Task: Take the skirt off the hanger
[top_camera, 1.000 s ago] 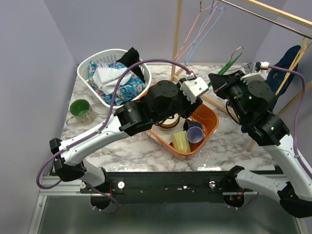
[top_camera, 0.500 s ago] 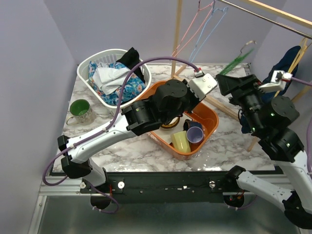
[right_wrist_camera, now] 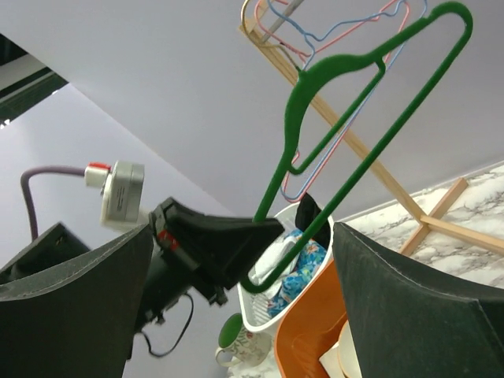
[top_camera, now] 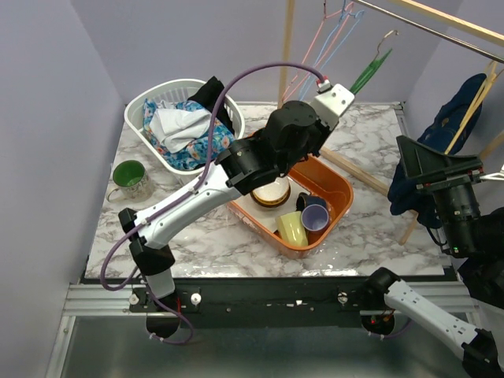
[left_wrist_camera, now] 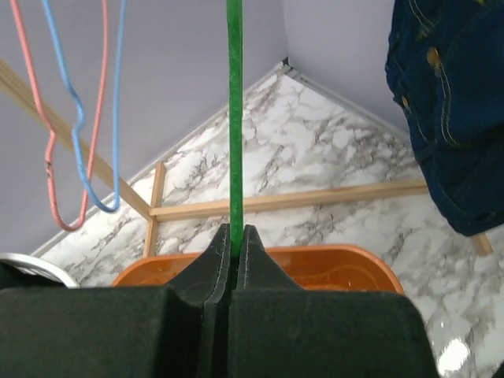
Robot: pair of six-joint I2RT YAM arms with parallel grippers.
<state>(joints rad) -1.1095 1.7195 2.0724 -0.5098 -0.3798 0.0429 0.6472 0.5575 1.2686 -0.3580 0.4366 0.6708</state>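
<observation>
Whereas both my grippers met a second ago, left gripper [left_wrist_camera: 235, 240] now raised higher, clamped on green hanger [left_wrist_camera: 233, 118], right gripper [right_wrist_camera: 242, 230] drawn back, fingers spread, denim skirt [left_wrist_camera: 441, 102] hanging by wooden rack [left_wrist_camera: 315, 201], apart from hanger.

Black-and-white arms [top_camera: 183, 208], purple cables [top_camera: 272, 65]

Laundry basket [top_camera: 135, 104] left of tub [top_camera: 340, 186]

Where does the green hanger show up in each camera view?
Top external: green hanger upper right of centre, slanting up from the left gripper.
Left wrist: green hanger a vertical bar at centre, clamped in the gripper.
Right wrist: green hanger upper centre, whole outline visible.
Shared landmark: orange tub.
</observation>
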